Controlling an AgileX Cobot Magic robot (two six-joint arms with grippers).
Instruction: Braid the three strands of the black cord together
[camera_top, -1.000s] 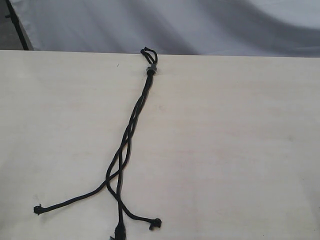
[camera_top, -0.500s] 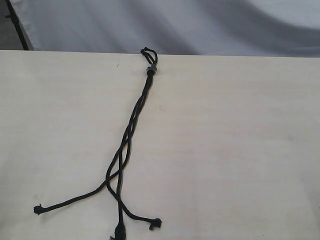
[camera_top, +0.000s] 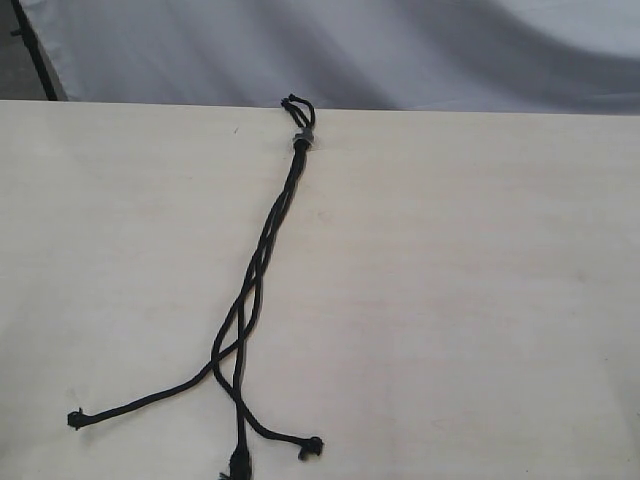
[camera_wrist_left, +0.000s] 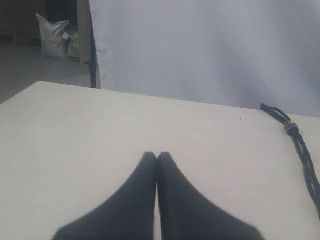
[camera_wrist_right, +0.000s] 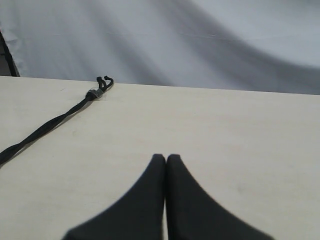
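Note:
The black cord lies down the middle of the pale table, its grey band and short loops at the far edge. The strands are twisted together over the upper half, then part into three strands: one tip at the left, one at the near edge, one to the right. Neither gripper appears in the exterior view. My left gripper is shut and empty, with the cord off to one side. My right gripper is shut and empty, the cord well apart from it.
A grey-white cloth backdrop hangs behind the table's far edge. A dark pole stands at the back left. In the left wrist view a sack sits on the floor beyond the table corner.

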